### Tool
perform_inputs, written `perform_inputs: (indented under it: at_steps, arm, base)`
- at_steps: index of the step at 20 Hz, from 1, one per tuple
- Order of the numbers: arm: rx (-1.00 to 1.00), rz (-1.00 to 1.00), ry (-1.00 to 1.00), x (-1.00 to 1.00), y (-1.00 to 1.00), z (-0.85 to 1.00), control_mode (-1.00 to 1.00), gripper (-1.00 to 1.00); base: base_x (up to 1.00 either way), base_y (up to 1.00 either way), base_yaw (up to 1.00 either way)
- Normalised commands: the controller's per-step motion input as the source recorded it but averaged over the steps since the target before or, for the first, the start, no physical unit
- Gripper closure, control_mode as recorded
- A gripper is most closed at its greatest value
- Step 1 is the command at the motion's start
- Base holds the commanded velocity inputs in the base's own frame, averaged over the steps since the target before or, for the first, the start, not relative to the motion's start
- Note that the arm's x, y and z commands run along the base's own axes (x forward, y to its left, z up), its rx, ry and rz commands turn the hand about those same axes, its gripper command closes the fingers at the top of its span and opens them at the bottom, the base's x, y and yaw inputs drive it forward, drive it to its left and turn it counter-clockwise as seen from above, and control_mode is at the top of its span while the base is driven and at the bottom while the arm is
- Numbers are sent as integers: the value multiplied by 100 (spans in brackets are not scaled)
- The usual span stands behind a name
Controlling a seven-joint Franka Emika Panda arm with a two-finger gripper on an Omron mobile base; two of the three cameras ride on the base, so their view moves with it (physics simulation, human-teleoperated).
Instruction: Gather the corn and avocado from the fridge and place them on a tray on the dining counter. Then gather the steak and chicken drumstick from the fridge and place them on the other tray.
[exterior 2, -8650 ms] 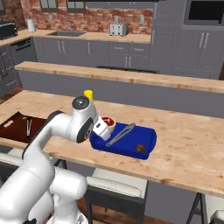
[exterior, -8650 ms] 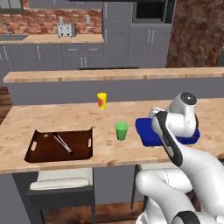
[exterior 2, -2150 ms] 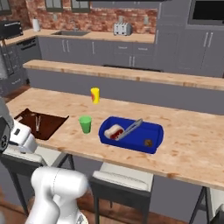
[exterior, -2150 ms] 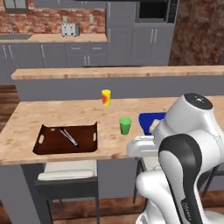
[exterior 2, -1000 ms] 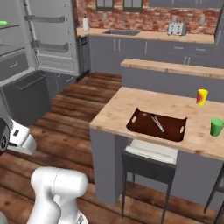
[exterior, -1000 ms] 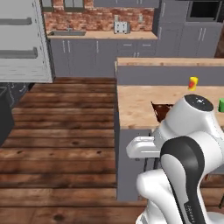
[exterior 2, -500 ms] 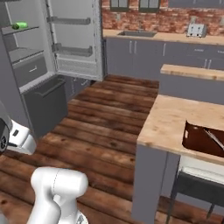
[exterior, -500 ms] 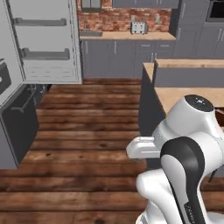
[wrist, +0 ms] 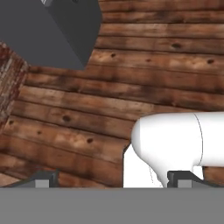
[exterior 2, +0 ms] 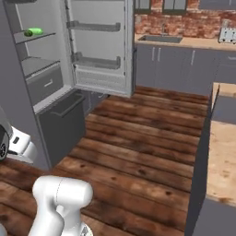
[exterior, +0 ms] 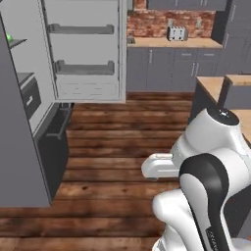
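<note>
We see the fridge (exterior 2: 55, 60) w/ door swung open at 10 o'clock in right base view; a green item (exterior 2: 34, 32), prob. the corn, lies on its upper shelf. Our claw (wrist: 113, 178) is spread wide, holding nothing, over the wood floor (wrist: 131, 65).

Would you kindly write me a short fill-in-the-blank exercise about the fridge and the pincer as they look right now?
1. The fridge door stands ____.
2. A ____ item lies on an upper fridge shelf.
3. The floor is made of ____ planks.
4. The pincer is open and holds ____.

Missing words: open; green; wooden; nothing
</note>
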Motion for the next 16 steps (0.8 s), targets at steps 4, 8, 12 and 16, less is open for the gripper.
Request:
perform_inputs:
  at_steps: [4,8,12,16]
  arm:
    - [0,0,0,0,0,0,100,-100]
    - [0,0,0,0,0,0,100,-100]
    - [0,0,0,0,0,0,100,-100]
    - [0,0,0,0,0,0,100,-100]
  base:
    - [91,48,6]
    - [86,3,15]
    - [90,0,20]
    - [89,0,24]
